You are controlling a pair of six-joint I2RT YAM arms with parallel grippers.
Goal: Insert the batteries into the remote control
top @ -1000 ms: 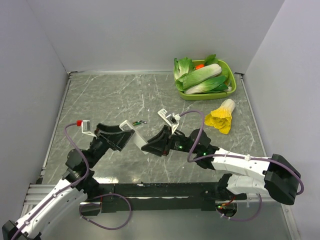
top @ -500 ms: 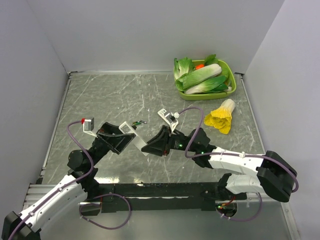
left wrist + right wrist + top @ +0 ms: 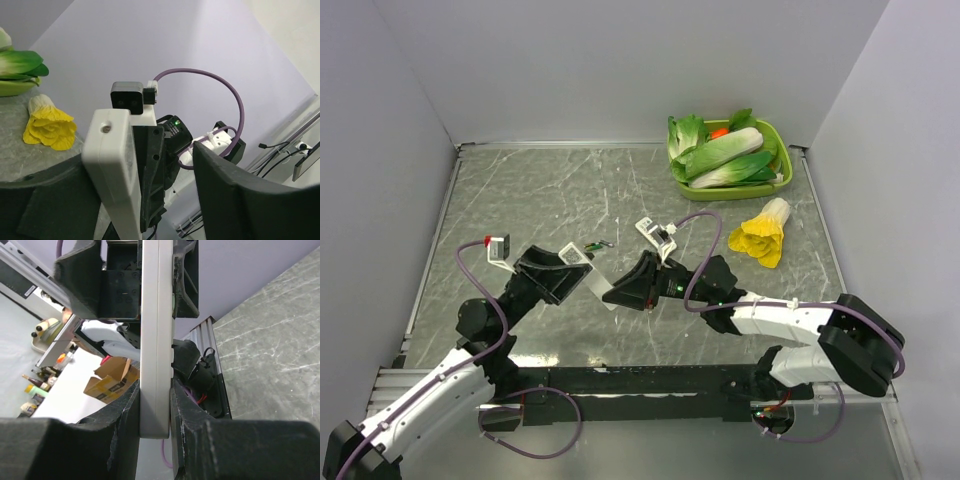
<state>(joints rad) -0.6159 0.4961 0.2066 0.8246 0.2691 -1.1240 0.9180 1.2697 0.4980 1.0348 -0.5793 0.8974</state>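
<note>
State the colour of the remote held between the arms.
White; the remote control shows best in the right wrist view.

Batteries (image 3: 602, 245) on table (image 3: 520, 190) behind remote control (image 3: 593, 278).

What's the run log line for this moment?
right gripper: shut on remote control | left gripper: open, straddling its other end

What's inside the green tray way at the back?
The green tray is full of leafy greens with white stalks, and a bit of something orange-red peeks out between the leaves. Whatever lies under the greens, and the tray's bottom, is covered.
</note>
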